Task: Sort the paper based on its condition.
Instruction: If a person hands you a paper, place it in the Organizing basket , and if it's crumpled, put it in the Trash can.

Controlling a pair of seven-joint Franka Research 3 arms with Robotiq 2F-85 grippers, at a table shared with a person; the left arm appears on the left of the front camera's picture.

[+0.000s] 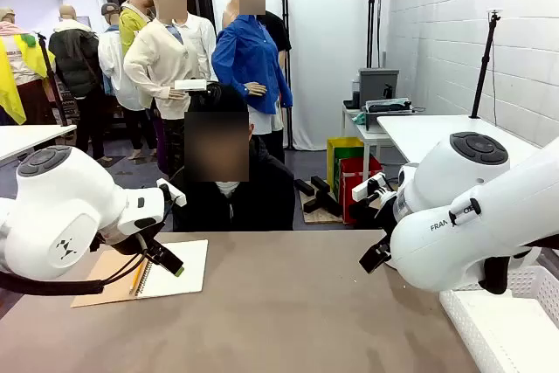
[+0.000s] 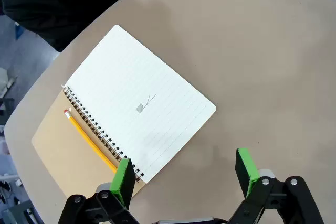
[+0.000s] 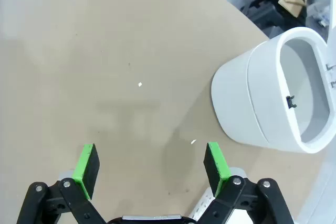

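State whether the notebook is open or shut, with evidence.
Open: the notebook shows a lined white page face up, its tan cover spread flat beside it.

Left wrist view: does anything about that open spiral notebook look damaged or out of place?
Nothing looks damaged. The spiral-bound notebook's white lined page lies flat and uncreased; the only oddity is a small grey mark near its middle. A yellow pencil rests on the tan cover beside the coils.

Robotics lab: white robot arms [image 1: 61, 216] at a table [image 1: 288, 312], tripod [image 1: 485, 67] behind.
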